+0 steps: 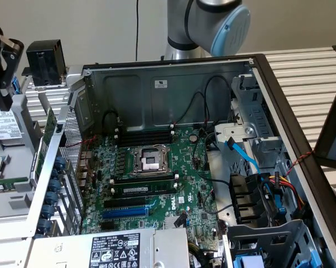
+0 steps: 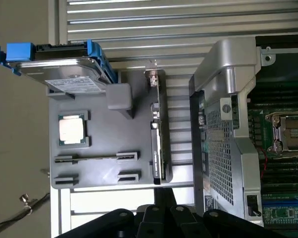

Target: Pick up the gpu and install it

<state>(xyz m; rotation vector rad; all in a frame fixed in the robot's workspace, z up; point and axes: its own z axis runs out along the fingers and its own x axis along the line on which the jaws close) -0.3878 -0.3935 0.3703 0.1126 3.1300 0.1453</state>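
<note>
The gpu (image 2: 157,141) stands on its edge in a grey parts tray (image 2: 102,148) beside the open computer case, its silver bracket (image 2: 154,77) at one end. In the exterior view the gpu (image 1: 46,138) is a thin green card just outside the case's perforated wall. My gripper (image 1: 1,96) hangs above the tray at the exterior view's far left. It is shut with nothing in it. In the wrist view the black fingertips (image 2: 164,198) meet close to the card's end opposite the bracket, without touching it. The motherboard (image 1: 151,178) lies in the case with a blue slot (image 1: 126,212).
The tray also carries a hard drive (image 2: 72,74) in a blue frame, a processor chip (image 2: 72,130) and a memory stick (image 2: 97,158). A black block (image 1: 45,61) stands behind the tray. Cables (image 1: 268,184), drive cages and a power supply (image 1: 118,251) crowd the case.
</note>
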